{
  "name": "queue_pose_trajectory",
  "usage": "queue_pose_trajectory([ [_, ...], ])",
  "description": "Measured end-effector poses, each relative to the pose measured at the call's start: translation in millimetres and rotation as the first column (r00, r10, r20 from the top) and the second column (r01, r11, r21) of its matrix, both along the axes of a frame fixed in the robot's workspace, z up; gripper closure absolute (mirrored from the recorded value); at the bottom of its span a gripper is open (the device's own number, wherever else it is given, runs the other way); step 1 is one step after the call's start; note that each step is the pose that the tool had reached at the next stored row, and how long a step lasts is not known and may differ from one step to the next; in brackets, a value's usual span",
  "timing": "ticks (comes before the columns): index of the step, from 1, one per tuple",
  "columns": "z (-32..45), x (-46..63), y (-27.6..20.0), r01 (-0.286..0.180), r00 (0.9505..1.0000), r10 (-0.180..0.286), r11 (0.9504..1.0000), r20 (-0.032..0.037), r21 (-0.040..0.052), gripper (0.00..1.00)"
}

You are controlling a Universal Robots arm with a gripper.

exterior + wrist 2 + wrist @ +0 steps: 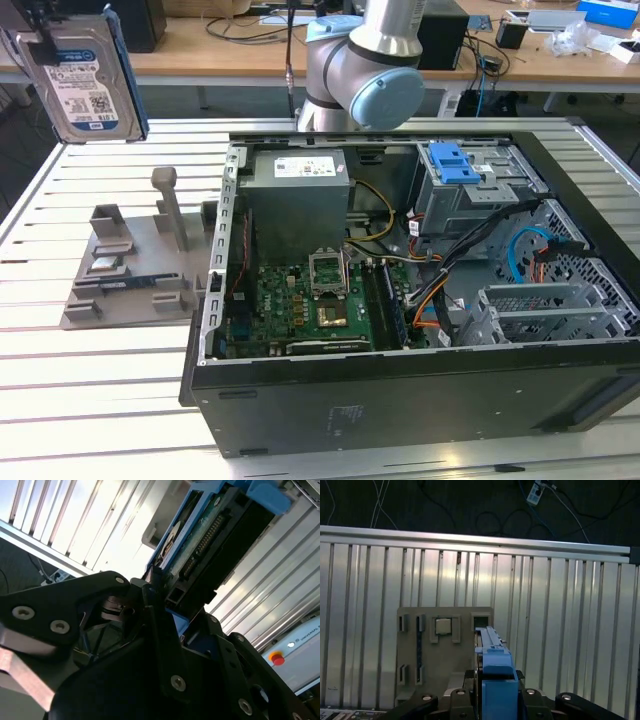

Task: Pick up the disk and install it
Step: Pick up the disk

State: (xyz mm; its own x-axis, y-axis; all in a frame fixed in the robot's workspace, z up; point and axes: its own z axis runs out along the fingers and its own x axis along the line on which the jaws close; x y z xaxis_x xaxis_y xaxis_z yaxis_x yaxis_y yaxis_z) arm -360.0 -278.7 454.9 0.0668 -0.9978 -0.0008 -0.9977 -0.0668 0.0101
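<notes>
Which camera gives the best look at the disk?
The exterior view: the disk faces it, label and blue rail visible. The second wrist view shows its circuit-board side; the first wrist view sees it edge-on.

Flat silver disk [88, 70] in a blue plastic frame: white-and-blue label [82, 95] across its broad face, with barcode blocks and rows of fine print, none legible.

Large grey metal box [298, 210] inside the open black computer case [400, 400]: white sticker [300, 167] on its upper face, dark marks, too small to make out.

Second wrist view: pale grey housing [305, 655] carrying a round red button [276, 658] on a yellow ring, with one line of small dark capital lettering just above it.
</notes>
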Motion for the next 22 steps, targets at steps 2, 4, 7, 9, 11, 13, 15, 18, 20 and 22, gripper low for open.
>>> queue_pose_trajectory([
  [2, 5.3, 0.0, 0.0, 0.000, 1.0000, 0.000, 1.0000, 0.0001, 0.0000, 0.63],
  [4, 10.6, 0.0, 0.0, 0.000, 1.0000, 0.000, 1.0000, 0.0000, 0.0000, 0.63],
  [7, 21.8, 0.0, 0.1, 0.000, 1.0000, 0.000, 1.0000, -0.0001, 0.0000, 0.63],
  [9, 28.8, 0.0, 0.2, 0.000, 1.0000, 0.000, 1.0000, 0.0000, 0.0000, 0.63],
  [11, 35.8, 0.0, 0.3, 0.000, 1.0000, 0.000, 1.0000, -0.0001, -0.0001, 0.63],
  [13, 42.6, 0.0, 0.3, 0.000, 1.0000, 0.000, 1.0000, -0.0001, 0.0000, 0.63],
  [15, 47.6, 0.0, 0.3, 0.000, 1.0000, 0.000, 1.0000, -0.0001, 0.0000, 0.63],
  [18, 60.0, 0.0, 0.3, 0.000, 1.0000, 0.000, 1.0000, -0.0001, 0.0000, 0.63],
  [20, 65.9, 0.0, 0.3, 0.000, 1.0000, 0.000, 1.0000, 0.0000, 0.0000, 0.63],
  [22, 70.9, 0.0, 0.3, 0.000, 1.0000, 0.000, 1.0000, -0.0001, 0.0000, 0.63],
])
